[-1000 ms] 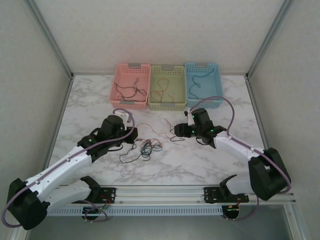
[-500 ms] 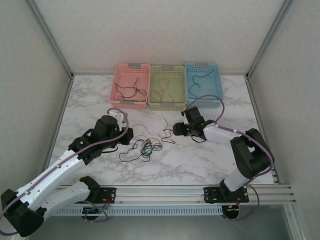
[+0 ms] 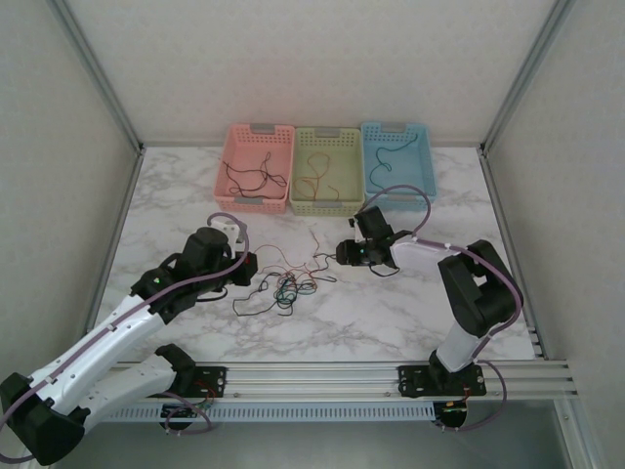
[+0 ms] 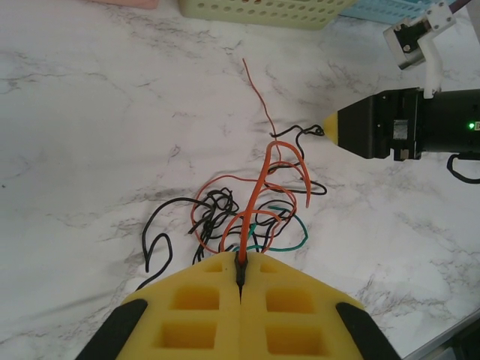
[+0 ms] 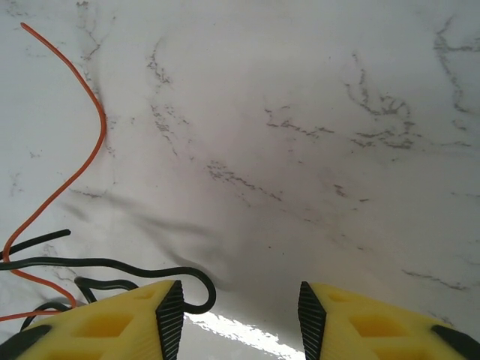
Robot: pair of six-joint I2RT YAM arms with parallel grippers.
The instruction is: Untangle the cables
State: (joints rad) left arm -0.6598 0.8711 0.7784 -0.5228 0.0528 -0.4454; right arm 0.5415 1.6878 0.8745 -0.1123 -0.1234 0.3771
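Checking in from the remote desk: my left gripper (image 4: 241, 264) is clamped tight on an orange wire (image 4: 260, 180), pinched right at the seam between the two yellow pads, and that wire runs up and away from the fingers across the pile. The cables (image 3: 287, 287) sit in a loose knot on the marble table (image 3: 391, 313), roughly between the two arms and nearer to the left gripper (image 3: 251, 271). From the left wrist cam the knot (image 4: 247, 219) is a mix of black, orange and a bit of teal, lying just in front of my fingers. The right gripper (image 3: 343, 252) sits low on the far side of the pile, and in its own cam the right gripper (image 5: 240, 301) has a medium gap with nothing between the pads. A black wire (image 5: 112, 264) curls right up against one fingertip, and a thin orange strand (image 5: 88, 150) arcs off beside it. Along the back there's a pink basket (image 3: 258, 128), a green basket (image 3: 325, 131) and a blue basket (image 3: 395, 127), each with a wire or two inside.
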